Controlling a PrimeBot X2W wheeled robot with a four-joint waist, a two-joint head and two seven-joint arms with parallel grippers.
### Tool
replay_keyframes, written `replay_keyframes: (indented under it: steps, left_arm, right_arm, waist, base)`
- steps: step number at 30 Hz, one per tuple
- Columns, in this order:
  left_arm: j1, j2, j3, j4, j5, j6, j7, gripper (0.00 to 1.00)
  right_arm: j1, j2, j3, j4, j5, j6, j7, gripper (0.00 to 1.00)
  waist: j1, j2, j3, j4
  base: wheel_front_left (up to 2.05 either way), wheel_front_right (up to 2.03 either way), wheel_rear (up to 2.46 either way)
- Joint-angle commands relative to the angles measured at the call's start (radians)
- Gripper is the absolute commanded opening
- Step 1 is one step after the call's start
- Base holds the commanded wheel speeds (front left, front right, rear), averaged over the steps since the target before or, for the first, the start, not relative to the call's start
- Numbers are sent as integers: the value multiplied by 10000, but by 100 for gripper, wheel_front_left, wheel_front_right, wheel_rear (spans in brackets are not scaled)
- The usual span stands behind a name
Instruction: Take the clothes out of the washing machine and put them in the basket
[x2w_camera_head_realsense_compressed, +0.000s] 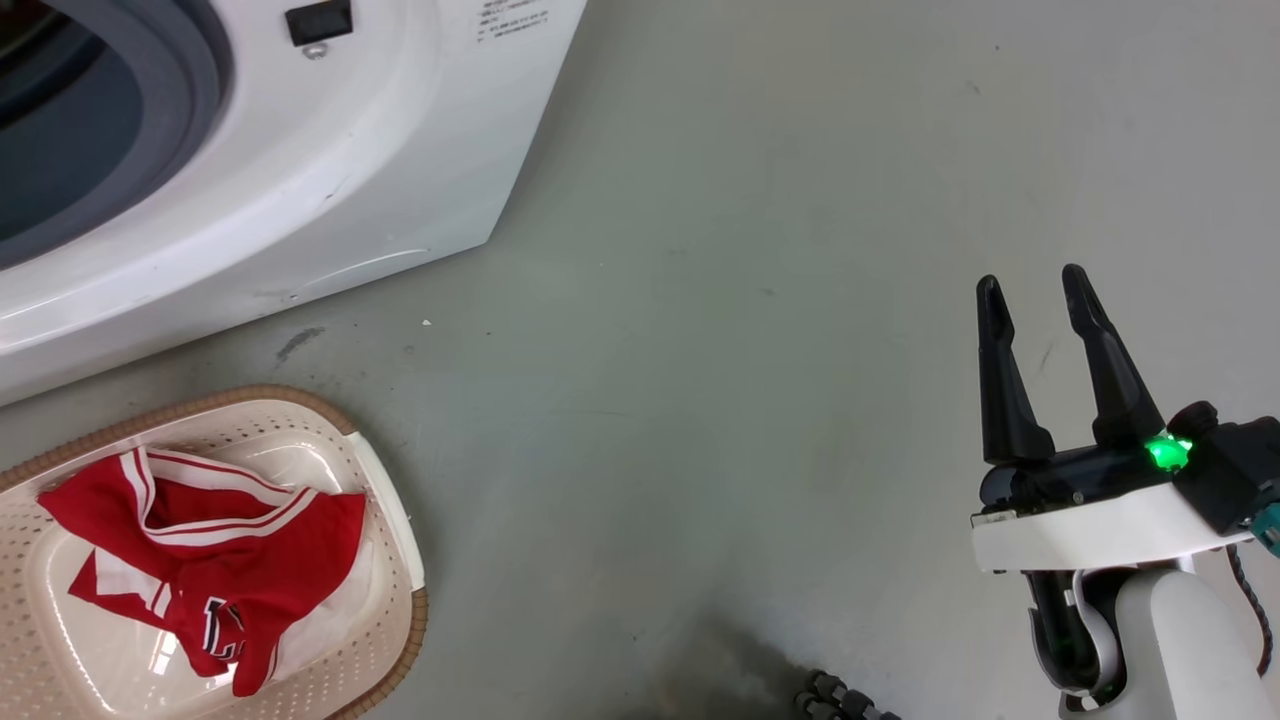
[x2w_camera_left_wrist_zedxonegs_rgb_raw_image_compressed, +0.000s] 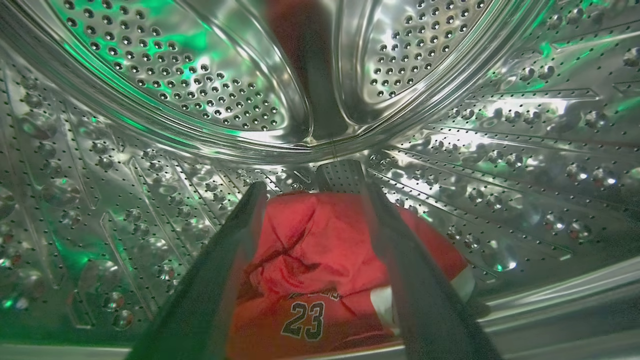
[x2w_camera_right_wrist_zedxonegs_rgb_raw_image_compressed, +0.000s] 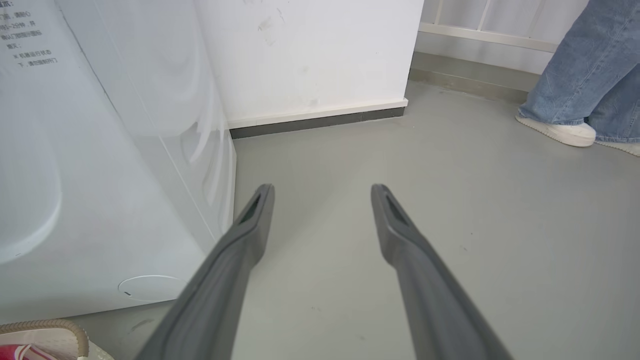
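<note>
red jersey (x2w_camera_left_wrist_zedxonegs_rgb_raw_image_compressed: 320, 260), cream basket (x2w_camera_head_realsense_compressed: 372, 640), white machine (x2w_camera_head_realsense_compressed: 330, 150)

The red jersey (x2w_camera_left_wrist_zedxonegs_rgb_raw_image_compressed: 320, 240) carries the number 23 in dark digits with a pale outline, low on the cloth. Just above the number runs an arched line of small letters, too small to read. On the red garment (x2w_camera_head_realsense_compressed: 250, 540) in the basket (x2w_camera_head_realsense_compressed: 395, 525), one dark letter with a white edge shows among the folds. It looks like an L, and the rest is hidden. The washing machine (x2w_camera_head_realsense_compressed: 400, 150) has a block of small print (x2w_camera_head_realsense_compressed: 512, 20) at the top of its front, too fine to read. In the right wrist view its white panel bears some lines of Chinese characters (x2w_camera_right_wrist_zedxonegs_rgb_raw_image_compressed: 31, 47), too blurred to read.
</note>
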Motion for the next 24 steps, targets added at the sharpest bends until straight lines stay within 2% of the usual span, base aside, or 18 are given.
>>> replay_keyframes:
  steps: [1, 6, 18, 24]
  left_arm:
    - [-259, 82, -60, 66, -19, -71, 57, 100]
    - [-996, 288, -317, 368, 104, -313, 686, 100]
    - [-3064, 1049, -1124, 993, 524, -860, 3286, 100]
    - [-3907, 1026, -1685, 1280, 713, -1091, 4612, 100]
  right_arm:
    - [70, 6, 24, -16, 33, -5, -15, 100]
    - [103, 4, 158, -43, 138, -7, -15, 100]
    - [231, 10, 694, -77, 564, -5, -16, 100]
    - [375, 9, 693, -269, 735, -7, -15, 100]
  waist:
    - [1, -1, 60, -54]
    - [1, -1, 259, -254]
    - [1, -1, 1100, -1050]
    - [1, -1, 1604, -1050]
  base:
    - [0, 0, 0]
    - [0, 0, 0]
    - [0, 0, 0]
    - [0, 0, 0]
